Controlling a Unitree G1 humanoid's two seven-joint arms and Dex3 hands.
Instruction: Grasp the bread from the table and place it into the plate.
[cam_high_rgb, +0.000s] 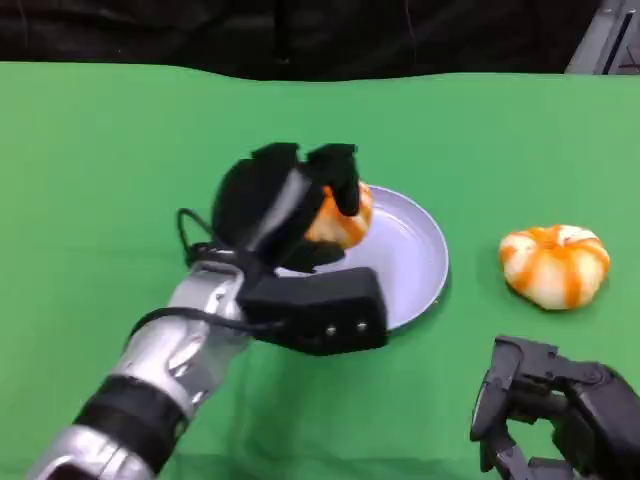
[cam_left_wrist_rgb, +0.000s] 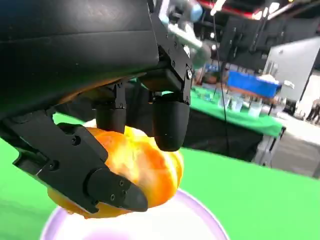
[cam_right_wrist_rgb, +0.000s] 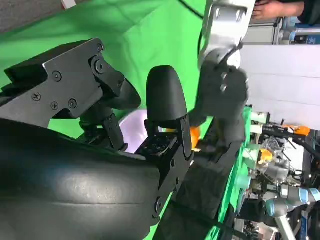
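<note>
In the head view the left hand (cam_high_rgb: 290, 205) gripped the bread (cam_high_rgb: 340, 218) above the plate (cam_high_rgb: 415, 255), at its far-left rim; release seemingly remained. A second bun (cam_high_rgb: 555, 262) lay right of the plate, beyond the right hand (cam_high_rgb: 560, 410), whose fingers were curled on nothing. The left wrist view showed fingers (cam_left_wrist_rgb: 167, 120) clasping the bread (cam_left_wrist_rgb: 145, 170) just over the plate (cam_left_wrist_rgb: 200, 225), which held nothing else.
</note>
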